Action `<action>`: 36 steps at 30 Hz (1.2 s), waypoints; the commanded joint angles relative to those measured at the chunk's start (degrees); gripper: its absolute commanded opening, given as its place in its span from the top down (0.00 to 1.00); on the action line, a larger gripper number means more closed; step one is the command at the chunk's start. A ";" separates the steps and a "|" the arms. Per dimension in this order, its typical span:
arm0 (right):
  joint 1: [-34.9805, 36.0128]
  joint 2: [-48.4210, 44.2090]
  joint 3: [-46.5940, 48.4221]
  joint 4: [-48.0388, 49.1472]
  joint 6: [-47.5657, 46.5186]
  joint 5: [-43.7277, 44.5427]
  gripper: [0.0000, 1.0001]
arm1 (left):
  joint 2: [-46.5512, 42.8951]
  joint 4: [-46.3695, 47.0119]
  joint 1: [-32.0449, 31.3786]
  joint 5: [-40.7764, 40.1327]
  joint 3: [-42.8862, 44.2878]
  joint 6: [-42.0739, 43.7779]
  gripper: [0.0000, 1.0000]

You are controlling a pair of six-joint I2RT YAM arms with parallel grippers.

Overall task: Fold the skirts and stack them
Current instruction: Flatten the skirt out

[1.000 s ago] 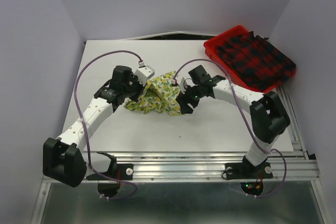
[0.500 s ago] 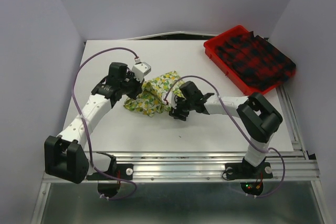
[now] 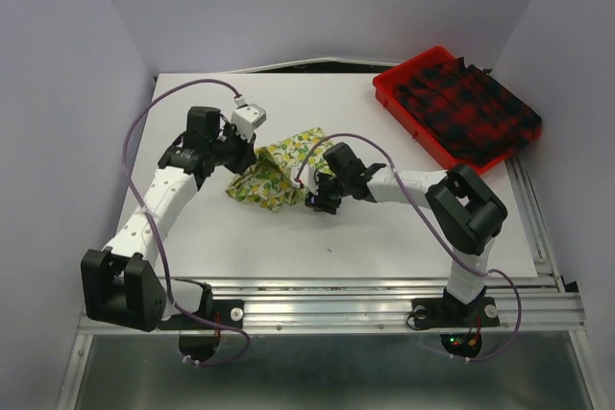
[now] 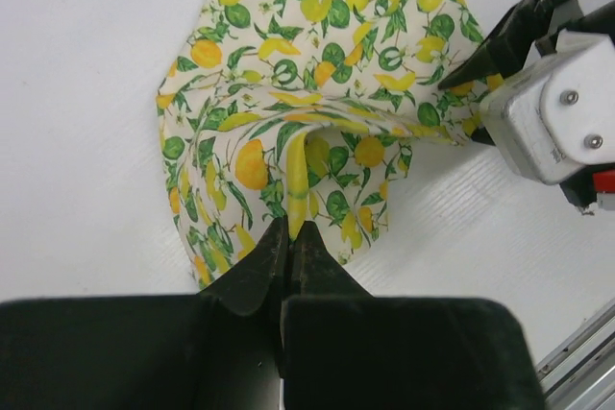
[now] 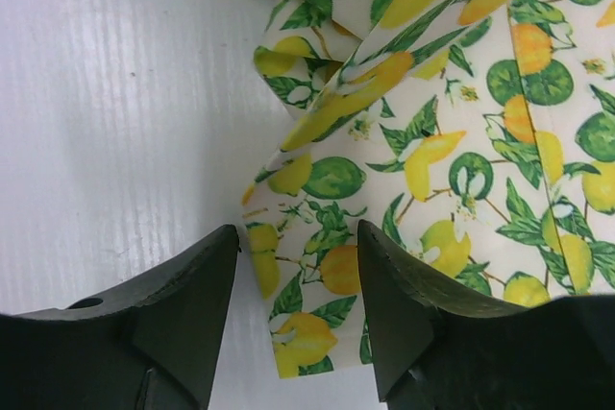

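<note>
Left gripper (image 4: 288, 229) pinching lemon skirt (image 4: 327, 64) fold, right gripper (image 5: 298, 242) spread astride its edge

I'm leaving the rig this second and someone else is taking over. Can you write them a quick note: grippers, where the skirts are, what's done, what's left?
Left gripper: shut, pinching a raised fold of the lemon skirt.
Right gripper: open, jaws on either side of that skirt's edge, not clamped.
Lemon skirt: crumpled mid-table between the two arms.
Plaid skirt: in the red tray at the far right corner, spilling over the rim, no gripper near it.
Done: nothing stacked, lemon skirt not folded.
Left: fold the lemon skirt, handle the plaid one, stack both.
</note>
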 commanded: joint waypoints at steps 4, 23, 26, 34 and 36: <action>0.34 4.24 1.35 -12.14 -3.59 -3.65 0.41 | 3.09 -0.19 3.89 7.17 8.65 -3.83 1.00; -6.50 -3.91 11.44 -16.62 8.01 8.13 0.99 | 1.26 -8.45 12.33 9.20 14.63 3.63 1.00; -9.76 -6.39 16.03 -17.25 7.84 10.14 0.99 | -0.07 -6.26 12.51 7.62 14.80 4.08 1.00; -14.86 4.84 40.50 -12.16 6.69 21.83 0.99 | 8.88 8.91 12.95 -1.06 20.67 -2.95 1.00; -14.86 11.15 46.76 -7.94 5.56 26.37 0.99 | 13.43 12.98 12.86 -3.71 25.58 -4.71 1.00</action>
